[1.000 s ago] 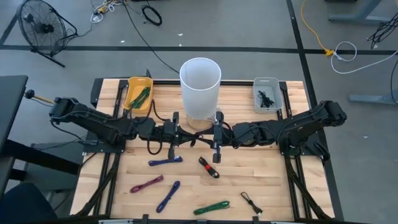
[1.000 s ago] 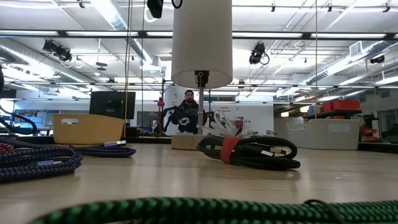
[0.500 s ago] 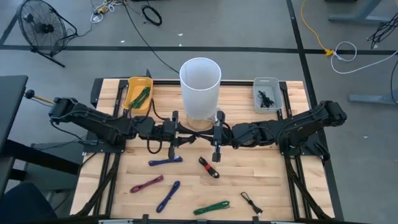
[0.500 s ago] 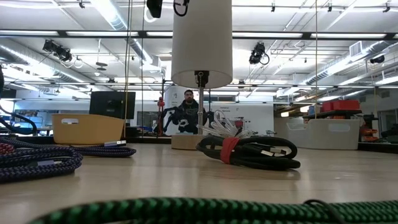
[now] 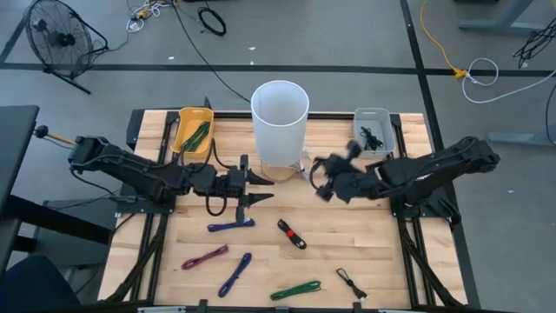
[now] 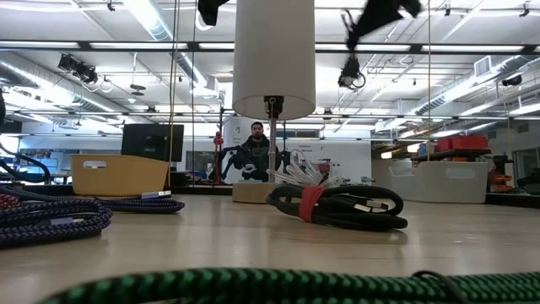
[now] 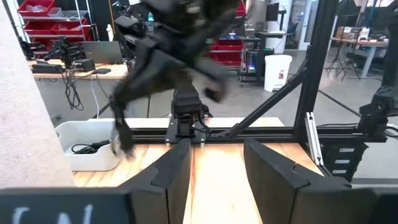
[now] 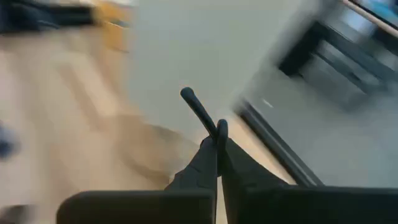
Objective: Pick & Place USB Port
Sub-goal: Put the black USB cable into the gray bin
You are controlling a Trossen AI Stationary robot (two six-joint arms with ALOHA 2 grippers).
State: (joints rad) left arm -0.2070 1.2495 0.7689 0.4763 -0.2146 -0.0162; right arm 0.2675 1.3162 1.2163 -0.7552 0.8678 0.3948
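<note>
We find the right gripper raised over the table, at about 3 o'clock from the white cylinder, fingers pressed together on a thin black cable end. Left gripper at the cylinder's 7 o'clock, fingers apart, empty. Black-and-red coiled USB cable lies at 6 o'clock of the cylinder, well apart.
</note>
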